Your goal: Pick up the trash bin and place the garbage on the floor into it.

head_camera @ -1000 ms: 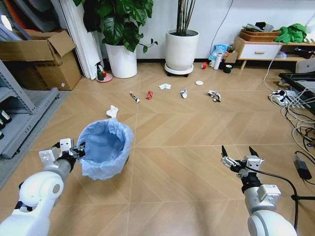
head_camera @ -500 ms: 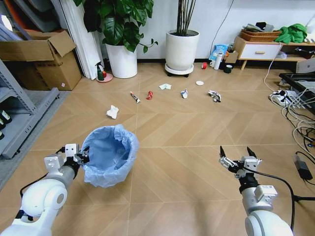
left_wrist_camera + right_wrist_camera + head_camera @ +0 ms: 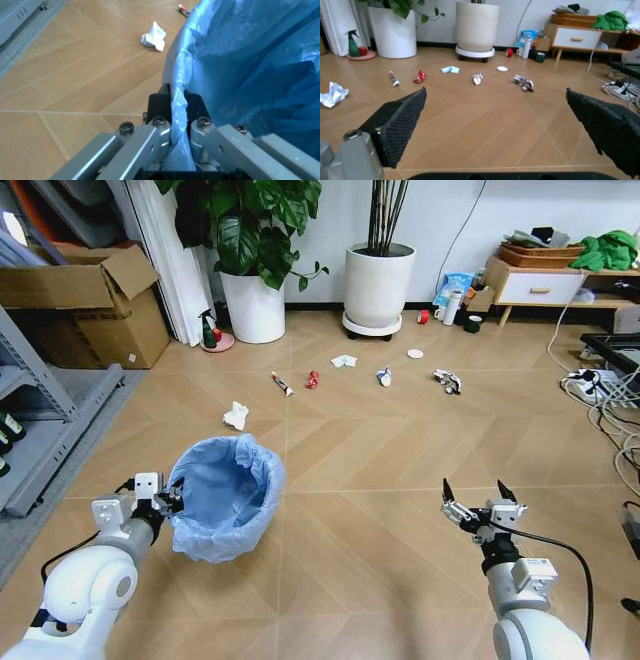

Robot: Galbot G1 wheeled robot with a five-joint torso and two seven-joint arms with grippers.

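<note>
Seven or so scraps of garbage lie on my herringbone floor (image 3: pixel 400 450), none collected. Trash bin (image 3: pixel 228 492) sits low on my left; left gripper (image 3: pixel 177 107) has its jaws pressed together on the rim, blue liner pinched between them. Right gripper (image 3: pixel 471 508) hovers spread and unladen, lower right. I judge the bin-carrying step in hand. Nearest piece: crumpled white tissue (image 3: pixel 236 416) just beyond the bin; next calls for approaching it, right gripper descending.

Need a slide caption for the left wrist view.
Left hand pinches the trash bin liner rim; crumpled tissue on the floor beyond.
</note>
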